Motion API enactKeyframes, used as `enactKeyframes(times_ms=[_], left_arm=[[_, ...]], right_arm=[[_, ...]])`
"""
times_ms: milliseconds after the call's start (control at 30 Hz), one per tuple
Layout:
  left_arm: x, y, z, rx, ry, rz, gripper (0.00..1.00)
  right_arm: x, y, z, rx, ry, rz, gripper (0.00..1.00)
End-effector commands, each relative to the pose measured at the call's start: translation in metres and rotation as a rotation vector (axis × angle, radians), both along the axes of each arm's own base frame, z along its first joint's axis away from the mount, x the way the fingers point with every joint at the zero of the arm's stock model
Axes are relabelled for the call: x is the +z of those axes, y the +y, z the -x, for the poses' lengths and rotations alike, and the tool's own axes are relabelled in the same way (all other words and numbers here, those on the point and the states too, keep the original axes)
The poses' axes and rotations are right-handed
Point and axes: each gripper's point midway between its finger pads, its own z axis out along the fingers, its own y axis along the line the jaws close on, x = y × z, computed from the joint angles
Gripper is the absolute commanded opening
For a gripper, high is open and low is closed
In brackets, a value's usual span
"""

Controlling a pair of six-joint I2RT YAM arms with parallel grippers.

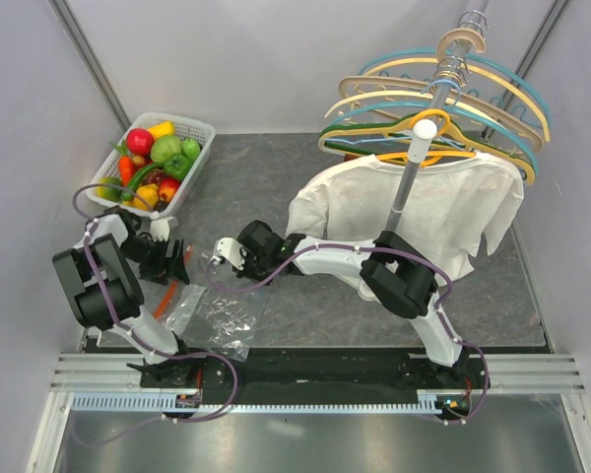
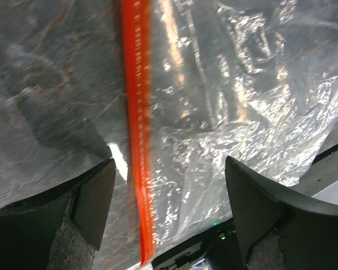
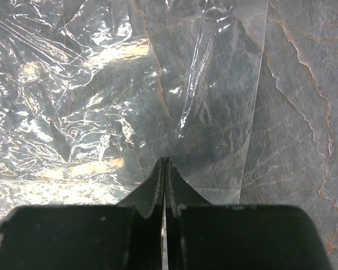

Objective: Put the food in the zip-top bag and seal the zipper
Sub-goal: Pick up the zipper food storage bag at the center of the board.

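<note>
The food (image 1: 156,158), glossy red, green, yellow and orange toy pieces, lies in a white lattice basket (image 1: 199,133) at the far left. The clear zip-top bag (image 1: 222,315) lies flat and empty on the dark table, also seen in the left wrist view (image 2: 242,101) and the right wrist view (image 3: 101,84). Its red-orange zipper (image 2: 136,112) runs along the left edge (image 1: 164,299). My left gripper (image 2: 169,197) is open and straddles the zipper, which lies nearer the left finger (image 2: 96,197). My right gripper (image 3: 165,164) is shut, its tips over the bag's edge, with nothing visibly held.
A clothes rack pole (image 1: 414,168) with several hangers (image 1: 443,99) and a white T-shirt (image 1: 424,202) stands at the right rear, close behind my right arm. The table's front edge and rail (image 1: 315,379) run just below the bag.
</note>
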Motion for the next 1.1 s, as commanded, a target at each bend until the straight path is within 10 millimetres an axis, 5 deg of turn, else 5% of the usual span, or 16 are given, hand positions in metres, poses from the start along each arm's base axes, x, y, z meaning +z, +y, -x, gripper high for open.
enactKeyframes(times_ms=[0,233,500,633,867,1000,1067], left_arm=[[-0.003,0.018,0.001,-0.038,-0.025,-0.013,0.85],[-0.017,-0.015,0.015,-0.099,0.058,0.158,0.85],[-0.015,-0.048,-0.007,-0.126,0.083,0.274,0.81],[0.002,-0.066,-0.021,-0.149,0.037,0.32,0.57],[0.042,-0.067,-0.031,-0.159,-0.071,0.302,0.06],[0.072,-0.055,-0.033,-0.214,-0.172,0.19,0.02],[0.096,-0.05,-0.036,-0.262,-0.263,0.133,0.02]], right_arm=[[-0.004,-0.011,0.005,0.003,0.009,0.029,0.0],[-0.004,-0.009,0.004,-0.001,0.006,0.027,0.0],[-0.006,-0.008,0.004,0.001,0.009,0.031,0.0],[-0.003,-0.007,0.002,0.0,0.005,0.028,0.0],[0.011,-0.004,0.002,-0.003,0.002,0.006,0.0],[0.048,0.005,0.005,-0.006,0.014,-0.083,0.2],[0.081,0.011,0.004,-0.02,0.023,-0.165,0.52]])
